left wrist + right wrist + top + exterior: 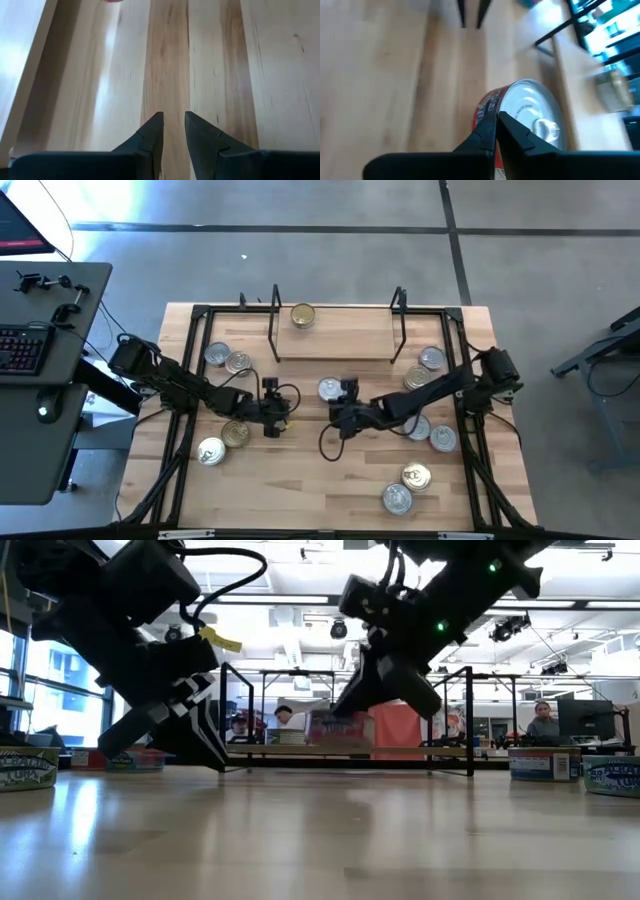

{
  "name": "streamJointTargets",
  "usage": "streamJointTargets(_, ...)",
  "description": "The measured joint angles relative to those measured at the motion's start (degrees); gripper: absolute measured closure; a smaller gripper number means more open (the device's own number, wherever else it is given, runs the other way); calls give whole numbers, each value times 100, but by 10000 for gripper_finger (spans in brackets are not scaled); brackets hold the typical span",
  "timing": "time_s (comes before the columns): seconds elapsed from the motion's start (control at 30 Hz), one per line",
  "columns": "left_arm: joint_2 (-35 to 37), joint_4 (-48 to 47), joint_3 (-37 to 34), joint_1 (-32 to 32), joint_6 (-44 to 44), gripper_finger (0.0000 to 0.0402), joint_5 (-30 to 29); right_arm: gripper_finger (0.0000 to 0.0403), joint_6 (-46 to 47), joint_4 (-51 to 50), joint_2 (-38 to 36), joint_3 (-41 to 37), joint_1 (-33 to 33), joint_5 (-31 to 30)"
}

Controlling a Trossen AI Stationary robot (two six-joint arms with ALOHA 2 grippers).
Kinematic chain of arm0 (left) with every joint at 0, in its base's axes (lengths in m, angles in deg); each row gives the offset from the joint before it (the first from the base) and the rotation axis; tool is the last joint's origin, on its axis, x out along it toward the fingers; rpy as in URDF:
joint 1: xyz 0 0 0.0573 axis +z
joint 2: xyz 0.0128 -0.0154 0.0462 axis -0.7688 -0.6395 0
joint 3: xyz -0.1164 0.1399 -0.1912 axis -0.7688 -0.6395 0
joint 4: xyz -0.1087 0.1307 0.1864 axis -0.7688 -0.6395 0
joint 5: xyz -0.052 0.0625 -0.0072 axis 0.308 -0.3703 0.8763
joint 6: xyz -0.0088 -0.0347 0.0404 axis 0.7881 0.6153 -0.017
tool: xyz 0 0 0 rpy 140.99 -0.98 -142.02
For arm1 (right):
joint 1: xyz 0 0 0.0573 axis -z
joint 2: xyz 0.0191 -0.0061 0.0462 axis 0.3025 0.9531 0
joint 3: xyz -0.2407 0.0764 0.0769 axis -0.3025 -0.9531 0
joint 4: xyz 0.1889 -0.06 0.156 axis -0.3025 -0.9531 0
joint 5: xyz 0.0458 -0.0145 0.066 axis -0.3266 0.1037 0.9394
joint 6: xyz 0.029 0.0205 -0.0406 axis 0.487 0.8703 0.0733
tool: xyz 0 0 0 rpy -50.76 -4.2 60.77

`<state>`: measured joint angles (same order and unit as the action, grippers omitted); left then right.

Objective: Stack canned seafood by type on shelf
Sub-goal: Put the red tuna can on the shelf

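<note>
My right gripper (338, 393) is shut on a tin of canned seafood (530, 117) with a silver pull-tab lid and a red label, near the table's middle, in front of the shelf (335, 348). In the low view this tin (340, 728) shows just below the fingers. A gold-lidded tin (302, 315) stands on the shelf's left part. My left gripper (173, 116) hovers left of the middle over bare wood, its fingers slightly open with nothing between them. More tins lie at both sides of the table. My right gripper pinches the tin's rim (501, 103) between its two fingers, one finger on the lid, the other on the red label side (487, 110). The fingers slant down from the table's right. The tin sits tilted in the hold, its lid turned up toward the wrist.
Two tins (228, 358) stand at the far left and two (222, 443) at the near left. Several tins (430, 430) are scattered on the right side. A black frame rail (185, 395) runs around the tabletop. Bare wood (320, 480) lies near the front edge.
</note>
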<state>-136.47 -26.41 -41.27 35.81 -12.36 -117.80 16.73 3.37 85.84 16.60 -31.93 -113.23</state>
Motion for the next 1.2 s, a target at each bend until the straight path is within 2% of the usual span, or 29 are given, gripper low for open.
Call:
streamJointTargets(0.13, 0, 5, 0, 0, 1, 330, -33, 403, -381, 10, -243, 2, 238, -211)
streamJointTargets(0.27, 0, 18, 0, 9, -48, 330, -103, 403, -866, 140, -343, 3, 854, -180)
streamJointTargets(0.53, 0, 374, 0, 26, -155, 330, -114, 403, -1088, 518, -91, 7, 2571, 1102)
streamJointTargets(0.67, 0, 604, 0, 59, -254, 330, -113, 402, -1166, 765, 91, 11, 3137, 1774)
streamJointTargets(0.77, 0, 737, 0, 90, -341, 330, -111, 402, -1306, 949, 180, 13, 3389, 2058)
streamJointTargets(1.2, 0, 875, 2, 131, -286, 330, -79, 403, -1417, 1645, 464, 20, 3650, 2207)
